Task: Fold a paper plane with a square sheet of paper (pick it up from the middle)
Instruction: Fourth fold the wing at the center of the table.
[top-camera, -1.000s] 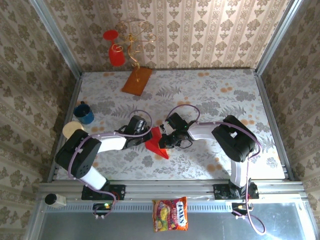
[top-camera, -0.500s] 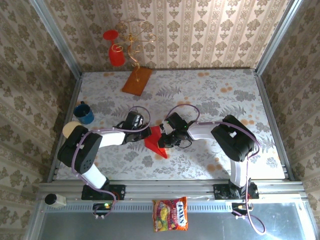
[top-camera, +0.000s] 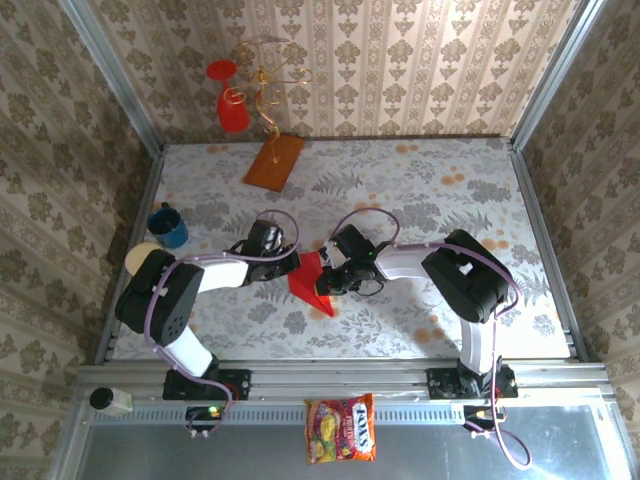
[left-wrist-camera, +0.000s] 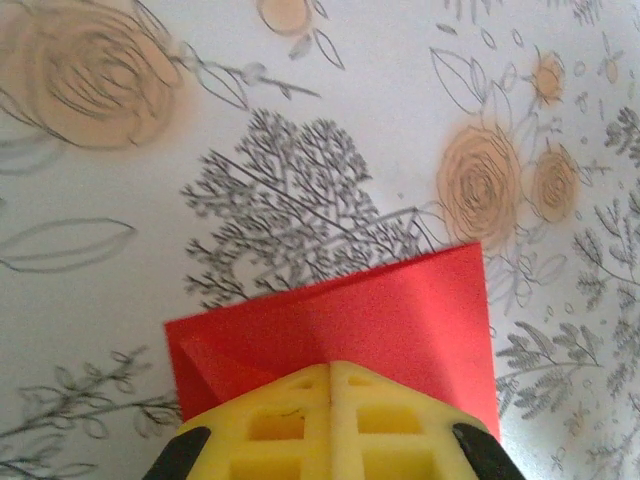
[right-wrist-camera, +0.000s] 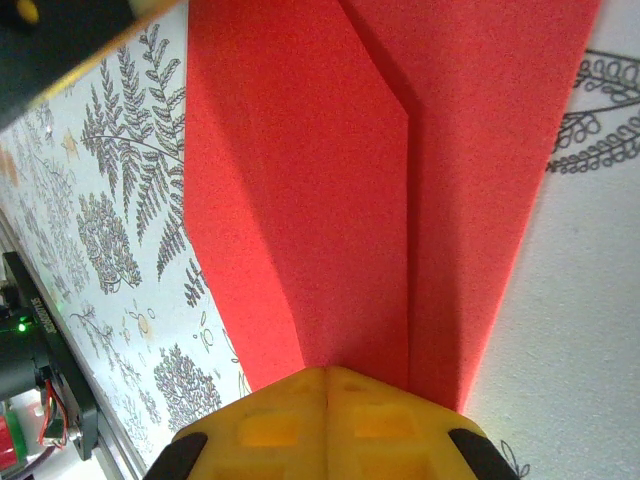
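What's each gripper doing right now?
Left gripper: closed, tips against the red paper; pinch unclear.
Right gripper: closed, tips against the same paper; pinch unclear.

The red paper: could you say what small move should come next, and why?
Probably slide the shut left gripper along the paper's fold to flatten it: a flap edge casts a shadow, and the shut left gripper touches the paper.

We see the bright red paper plane (top-camera: 311, 286) on a white table (top-camera: 430, 190) patterned with grey ferns and orange roses.
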